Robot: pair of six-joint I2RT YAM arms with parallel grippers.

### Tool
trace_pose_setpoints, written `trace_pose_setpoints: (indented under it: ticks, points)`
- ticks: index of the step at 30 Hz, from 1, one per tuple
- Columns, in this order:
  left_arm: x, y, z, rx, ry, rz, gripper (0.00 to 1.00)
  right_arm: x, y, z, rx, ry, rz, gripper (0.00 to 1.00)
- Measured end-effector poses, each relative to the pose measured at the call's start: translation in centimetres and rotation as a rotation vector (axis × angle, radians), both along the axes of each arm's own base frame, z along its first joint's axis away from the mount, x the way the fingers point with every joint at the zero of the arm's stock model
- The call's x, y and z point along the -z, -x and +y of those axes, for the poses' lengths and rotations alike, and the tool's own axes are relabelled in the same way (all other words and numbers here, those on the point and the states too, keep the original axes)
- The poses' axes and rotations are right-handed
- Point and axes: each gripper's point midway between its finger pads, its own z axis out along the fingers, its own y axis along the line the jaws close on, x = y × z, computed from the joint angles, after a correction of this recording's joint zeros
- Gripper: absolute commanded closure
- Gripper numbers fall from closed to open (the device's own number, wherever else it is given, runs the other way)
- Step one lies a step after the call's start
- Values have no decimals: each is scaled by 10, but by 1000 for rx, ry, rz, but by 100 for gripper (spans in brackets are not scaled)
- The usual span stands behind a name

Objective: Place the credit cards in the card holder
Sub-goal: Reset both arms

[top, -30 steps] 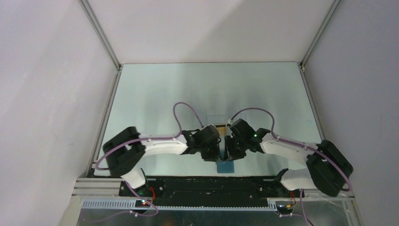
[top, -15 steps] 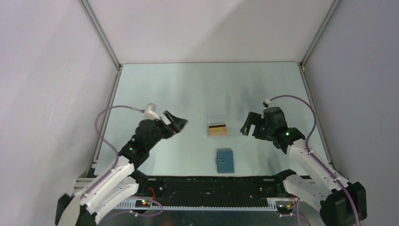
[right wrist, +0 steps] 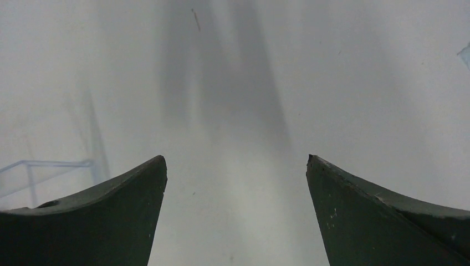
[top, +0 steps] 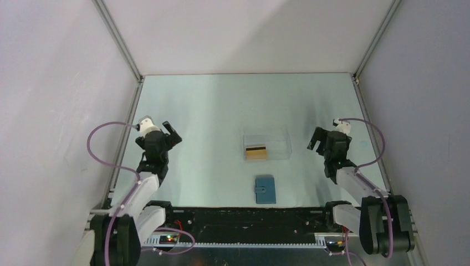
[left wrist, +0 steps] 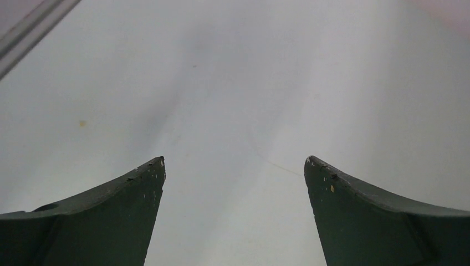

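Credit cards: only one shows, an orange-gold card [top: 256, 153] with a dark stripe, lying at the near left of the clear plastic box [top: 275, 142] in mid-table. Card holder [top: 265, 189] lies shut and flat (blue, clasp side to the left) just nearer the arms than the box, apart from it. Left gripper [top: 172, 131] hangs off by the table's [top: 210, 105] left edge, jaws spread wide and bare. Right gripper [top: 313, 139] stands right of the box, likewise spread and grasping nothing.
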Motion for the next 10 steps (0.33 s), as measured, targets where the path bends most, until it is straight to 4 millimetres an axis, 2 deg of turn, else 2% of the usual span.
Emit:
trace_pose_setpoints:
  ticks: [2, 5, 10]
  points:
    - [14, -5, 12, -27, -45, 52, 0, 7, -3, -5, -3, 32, -34, 1]
    - [17, -16, 23, -34, -115, 69, 0, 12, -4, -4, -43, 68, -98, 1]
    - [20, -27, 45, -77, -152, 35, 0, -9, -23, -7, -72, 84, -232, 1]
